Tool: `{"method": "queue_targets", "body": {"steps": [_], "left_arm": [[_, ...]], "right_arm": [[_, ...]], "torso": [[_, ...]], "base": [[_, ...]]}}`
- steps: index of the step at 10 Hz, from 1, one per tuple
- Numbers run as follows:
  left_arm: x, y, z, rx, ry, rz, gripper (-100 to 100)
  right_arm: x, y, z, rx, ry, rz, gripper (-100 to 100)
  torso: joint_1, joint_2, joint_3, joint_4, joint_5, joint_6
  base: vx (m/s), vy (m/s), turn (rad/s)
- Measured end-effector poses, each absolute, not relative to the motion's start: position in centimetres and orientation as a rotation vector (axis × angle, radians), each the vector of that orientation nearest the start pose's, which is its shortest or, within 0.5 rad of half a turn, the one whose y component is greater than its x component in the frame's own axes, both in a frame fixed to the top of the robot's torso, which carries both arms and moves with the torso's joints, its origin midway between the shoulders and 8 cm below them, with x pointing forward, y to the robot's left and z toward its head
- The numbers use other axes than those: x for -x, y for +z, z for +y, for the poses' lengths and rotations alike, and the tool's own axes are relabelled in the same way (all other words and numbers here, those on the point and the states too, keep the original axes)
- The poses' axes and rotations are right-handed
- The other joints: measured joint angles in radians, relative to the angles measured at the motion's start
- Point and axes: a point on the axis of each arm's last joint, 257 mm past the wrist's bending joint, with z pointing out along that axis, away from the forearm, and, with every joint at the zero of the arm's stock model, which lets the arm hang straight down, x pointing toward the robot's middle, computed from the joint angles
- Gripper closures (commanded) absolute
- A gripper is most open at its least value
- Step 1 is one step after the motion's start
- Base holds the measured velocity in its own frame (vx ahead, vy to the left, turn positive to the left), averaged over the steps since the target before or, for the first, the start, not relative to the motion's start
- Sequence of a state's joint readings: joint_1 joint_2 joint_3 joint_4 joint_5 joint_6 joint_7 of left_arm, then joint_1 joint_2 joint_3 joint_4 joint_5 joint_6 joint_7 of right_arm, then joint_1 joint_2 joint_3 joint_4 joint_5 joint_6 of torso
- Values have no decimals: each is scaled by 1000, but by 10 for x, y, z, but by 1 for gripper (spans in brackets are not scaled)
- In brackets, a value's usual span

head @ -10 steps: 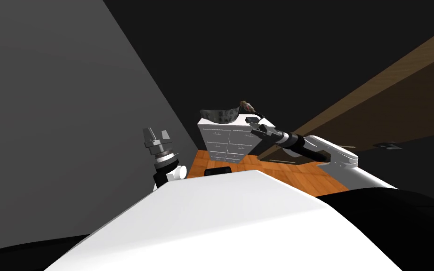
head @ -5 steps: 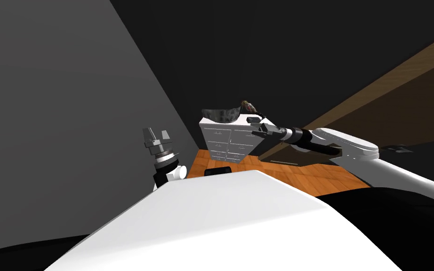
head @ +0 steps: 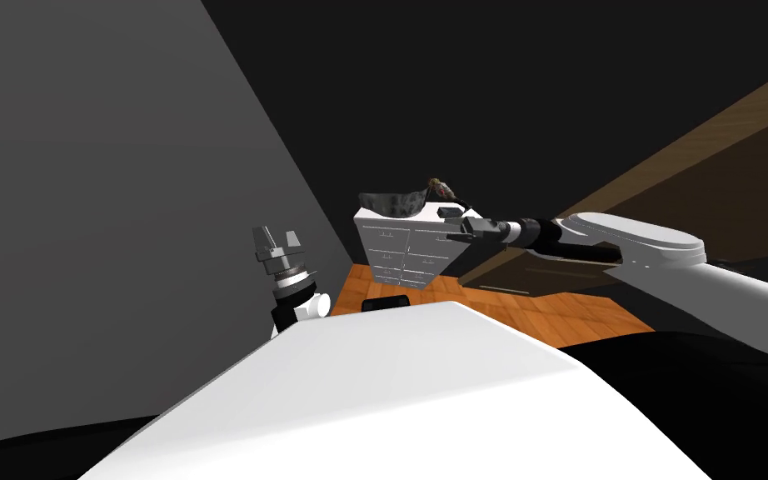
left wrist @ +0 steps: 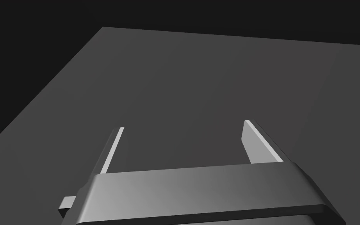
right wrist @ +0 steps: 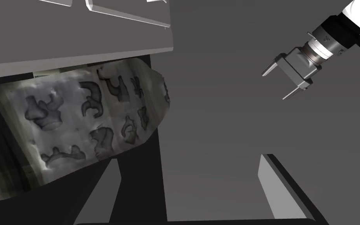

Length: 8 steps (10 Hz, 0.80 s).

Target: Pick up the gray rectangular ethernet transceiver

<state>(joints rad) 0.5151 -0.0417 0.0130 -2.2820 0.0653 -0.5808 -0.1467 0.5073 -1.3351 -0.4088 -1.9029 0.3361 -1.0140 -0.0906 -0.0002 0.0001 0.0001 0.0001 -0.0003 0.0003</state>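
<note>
A white dresser [head: 397, 248] stands ahead on the wooden floor. On its top lie a grey patterned bowl [head: 391, 202], a small brown object [head: 436, 188] and a small dark grey box [head: 451, 212], which may be the transceiver. My right gripper [head: 456, 231] reaches the dresser's right top corner, just below that box. The right wrist view has the right gripper [right wrist: 191, 187] open and empty, beside the patterned bowl [right wrist: 89, 121] and the dresser [right wrist: 77, 39]. My left gripper [head: 276, 237] is raised at the left, open and empty [left wrist: 183, 125].
A grey wall [head: 107, 208] runs along the left. A brown wooden slab [head: 674, 167] slants along the right, next to the dresser. The orange wooden floor [head: 532, 312] lies between me and the dresser. The left gripper [right wrist: 288, 80] shows in the right wrist view.
My right elbow has swung out to the right and up, while the gripper has stayed near the dresser's top corner, and the forearm has levelled. The left arm has not moved.
</note>
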Motion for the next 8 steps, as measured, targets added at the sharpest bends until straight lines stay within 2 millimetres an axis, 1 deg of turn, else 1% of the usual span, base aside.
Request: {"method": "queue_targets", "body": {"steps": [2, 3, 5, 6, 8], "left_arm": [[-325, 35, 296, 621, -1195, 523, 0], [-325, 35, 296, 621, -1195, 523, 0], [-325, 35, 296, 621, -1195, 523, 0], [-325, 35, 296, 621, -1195, 523, 0], [-325, 35, 296, 621, -1195, 523, 0]], "right_arm": [[-336, -13, -283, 946, 783, 1570, -100], [-340, -16, -290, 973, 758, 1598, -100], [-341, -16, -293, 1027, 734, 1633, -100], [-344, -17, -299, 1054, 708, 1661, -100], [-345, -17, -301, 1106, 684, 1693, -100]], "torso": [[0, 0, 0, 0, 0, 0], [0, 0, 0, 0, 0, 0], [0, 0, 0, 0, 0, 0], [0, -1, 0, 0, 0, 0], [0, -1, 0, 0, 0, 0]], "base": [[-4, 0, 32], [-8, -2, 35], [-2, 0, 32], [-5, -4, 26], [-2, -2, 15]]}}
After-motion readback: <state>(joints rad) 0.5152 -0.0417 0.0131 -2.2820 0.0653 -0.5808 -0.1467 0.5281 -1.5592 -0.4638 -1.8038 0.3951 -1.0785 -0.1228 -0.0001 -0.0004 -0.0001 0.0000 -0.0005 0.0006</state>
